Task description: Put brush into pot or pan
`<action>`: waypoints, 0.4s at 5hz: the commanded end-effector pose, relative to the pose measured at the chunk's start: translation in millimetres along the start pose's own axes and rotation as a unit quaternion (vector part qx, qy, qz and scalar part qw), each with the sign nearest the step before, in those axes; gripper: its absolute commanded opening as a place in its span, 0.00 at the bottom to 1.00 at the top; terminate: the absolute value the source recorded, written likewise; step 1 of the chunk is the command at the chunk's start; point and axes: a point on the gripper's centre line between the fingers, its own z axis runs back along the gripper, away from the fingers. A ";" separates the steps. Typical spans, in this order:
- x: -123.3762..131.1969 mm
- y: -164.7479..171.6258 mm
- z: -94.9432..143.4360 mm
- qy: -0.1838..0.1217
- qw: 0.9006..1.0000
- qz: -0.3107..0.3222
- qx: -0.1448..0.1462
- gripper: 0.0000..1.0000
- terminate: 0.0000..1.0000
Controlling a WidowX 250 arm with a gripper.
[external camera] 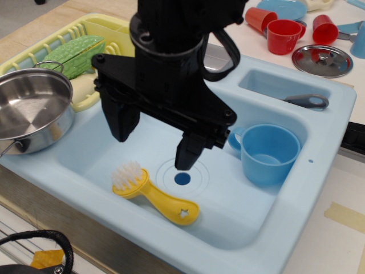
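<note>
The yellow brush (pixel 154 194) with white bristles lies flat on the floor of the light blue toy sink (pixel 239 228), bristle head to the left, star-holed handle to the right. The shiny steel pot (pixel 31 111) stands at the sink's left rim, empty. My black gripper (pixel 155 145) hangs over the sink basin just above and behind the brush. Its two fingers are spread wide apart, one finger (pixel 121 123) at left and one near the drain, and they hold nothing.
A blue plastic cup (pixel 268 153) stands in the sink at right. A drain hole (pixel 182 178) is mid-basin. A yellow dish rack (pixel 85 57) with a green item sits behind the pot. Red cups (pixel 283 35) and a steel lid (pixel 322 60) lie at the back right.
</note>
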 end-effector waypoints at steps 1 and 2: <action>0.0 0.0 0.0 0.000 1.000 0.000 0.000 1.00 0.00; 22.2 10.8 -2.1 -0.009 0.994 -0.105 -0.019 1.00 0.00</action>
